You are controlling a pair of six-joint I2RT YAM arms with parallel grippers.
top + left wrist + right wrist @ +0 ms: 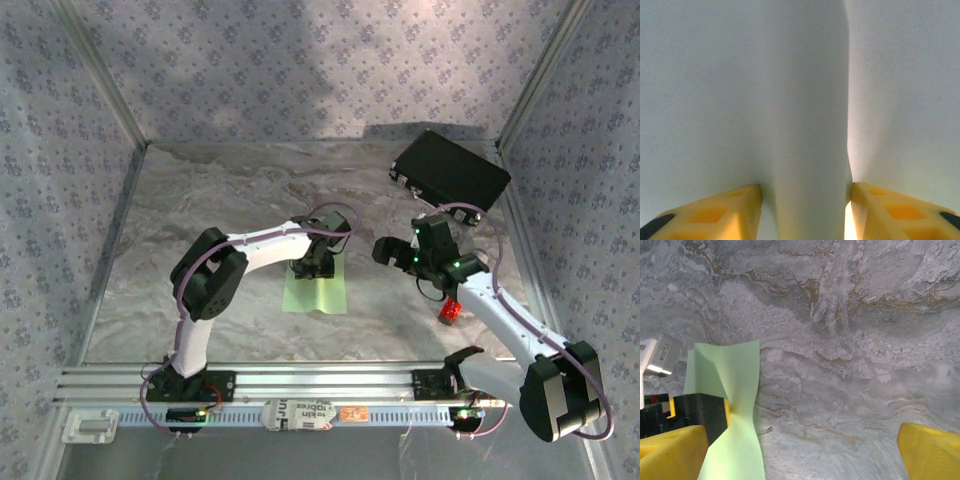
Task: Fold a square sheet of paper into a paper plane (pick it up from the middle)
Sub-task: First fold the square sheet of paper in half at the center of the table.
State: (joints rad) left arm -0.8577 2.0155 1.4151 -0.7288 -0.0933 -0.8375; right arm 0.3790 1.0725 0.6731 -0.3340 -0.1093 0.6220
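Square sheet of paper (318, 294), pale green, lies on the marbled surface (200, 230) roughly mid-surface, under the tip of the left arm (262, 240), which reaches across from its base at the near edge. Left fingers (742, 202) are down on the sheet's middle. In the left wrist view the 2 yellow tips sit either side of a raised ridge of paper, touching it on both sides, so they're closed in on the sheet w/ a fold pinched up betw. them. Paper is plain & unmarked on both sides of the ridge. From the right wrist view the sheet narrows to a waist right where those tips bite & fans wider above & below that point. Can't tell how much of it lies flat on the surface

Right fingers (927, 450) are spread wide w/ nothing betw. them, bare marble below. They're apart from the sheet, off to its right. In the top view the right arm (500, 320) bends in from the near right corner, its tip clear of the paper's right edge

Black case (450, 168) sits at the far right corner, set at an angle, well apart from the paper. Small red cylinder (450, 313) is just beside the right arm, to the right of the sheet
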